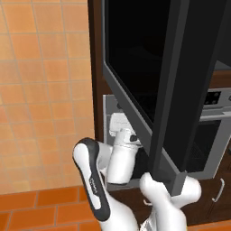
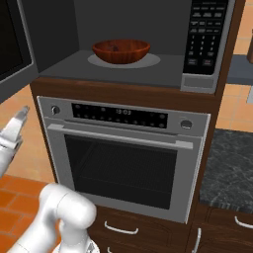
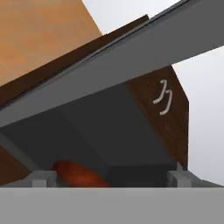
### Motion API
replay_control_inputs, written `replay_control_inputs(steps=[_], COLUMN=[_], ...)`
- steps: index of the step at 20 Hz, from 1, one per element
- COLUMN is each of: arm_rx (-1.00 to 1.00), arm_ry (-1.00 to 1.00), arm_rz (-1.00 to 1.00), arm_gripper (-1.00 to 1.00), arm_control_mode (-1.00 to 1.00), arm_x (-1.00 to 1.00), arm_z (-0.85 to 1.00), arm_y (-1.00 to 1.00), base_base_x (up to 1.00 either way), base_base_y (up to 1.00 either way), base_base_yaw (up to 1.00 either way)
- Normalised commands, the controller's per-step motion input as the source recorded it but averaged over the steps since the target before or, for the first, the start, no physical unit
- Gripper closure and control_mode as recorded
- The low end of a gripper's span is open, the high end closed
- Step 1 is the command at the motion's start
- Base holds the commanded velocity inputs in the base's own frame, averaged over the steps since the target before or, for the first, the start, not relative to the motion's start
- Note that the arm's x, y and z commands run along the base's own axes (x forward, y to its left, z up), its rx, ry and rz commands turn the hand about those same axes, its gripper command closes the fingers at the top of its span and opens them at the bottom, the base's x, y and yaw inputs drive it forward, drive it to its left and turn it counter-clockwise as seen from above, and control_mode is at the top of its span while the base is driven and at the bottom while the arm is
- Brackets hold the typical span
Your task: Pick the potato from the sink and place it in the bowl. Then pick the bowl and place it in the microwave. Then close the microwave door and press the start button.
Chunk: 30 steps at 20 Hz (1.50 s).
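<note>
The microwave (image 2: 74,64) stands open, and the reddish-brown wooden bowl (image 2: 121,51) sits on the round plate inside it. A small dark lump, the potato (image 2: 115,48), lies in the bowl. The microwave door (image 1: 135,58) is swung wide out to the left, its black glass facing the left base camera; its edge shows in the right base view (image 2: 12,39). My gripper (image 2: 19,120) hangs open and empty below the door, left of the oven. In the hand view the gripper (image 3: 109,177) points up at the cavity, with the bowl (image 3: 76,173) low between its tips. The sink is out of view.
The microwave's keypad panel (image 2: 205,34) runs down its right side. A steel wall oven (image 2: 123,163) with a bar handle sits directly below. A dark stone counter (image 2: 230,168) lies to the right, with drawers (image 2: 121,228) underneath. Orange tiled wall (image 1: 40,90) is on the left.
</note>
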Motion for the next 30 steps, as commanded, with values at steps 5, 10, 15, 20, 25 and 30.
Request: replay_control_inputs(steps=[5,10,15,20,25,30], arm_rx=[-0.05,0.00,-0.01,0.00,0.02,0.00], arm_ry=[-0.30,-0.10,-0.01,0.00,-0.07,0.00], arm_rz=[-0.12,-0.17,-0.03,0.00,0.00,-0.08], arm_gripper=[-1.00,-1.00,-1.00,-1.00,-1.00,-1.00], arm_control_mode=[-1.00,-1.00,-1.00,-1.00,-1.00,-1.00], arm_x=[-0.70,-0.61,-0.13,-0.02,-0.06,0.15], arm_z=[0.00,0.00,-0.01,-0.11,-0.96,-0.26], arm_y=[0.88,1.00,1.00,1.00,0.77,1.00], base_base_x=[0.00,0.00,0.00,0.00,0.00,0.00], base_base_y=[0.00,0.00,0.00,0.00,0.00,0.00], base_base_yaw=[0.00,0.00,0.00,0.00,0.00,0.00])
